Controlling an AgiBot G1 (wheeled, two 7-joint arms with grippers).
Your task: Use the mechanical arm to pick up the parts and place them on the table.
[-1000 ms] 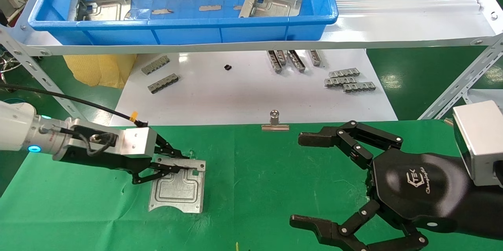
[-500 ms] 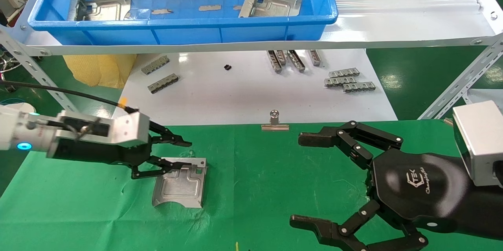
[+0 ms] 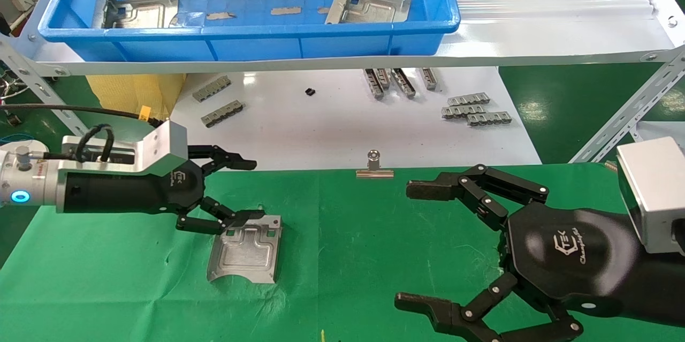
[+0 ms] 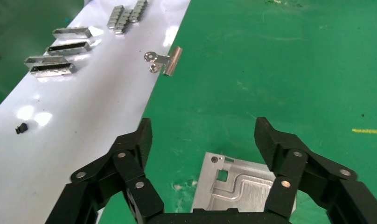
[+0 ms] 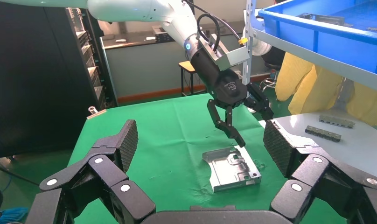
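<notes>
A silvery square plate point(image 3: 245, 248) with pressed grooves, small cutouts and an arched notch lies flat on the green table point(image 3: 348, 235). The left gripper point(image 3: 243, 188) hangs just above it, fingers spread wide and empty. The right gripper point(image 3: 415, 245) sits apart, also wide open.

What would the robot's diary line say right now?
left gripper: open, above part | part: flat on table | right gripper: open, idle

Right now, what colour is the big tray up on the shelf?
Bright blue tray; head view shows it best.
</notes>
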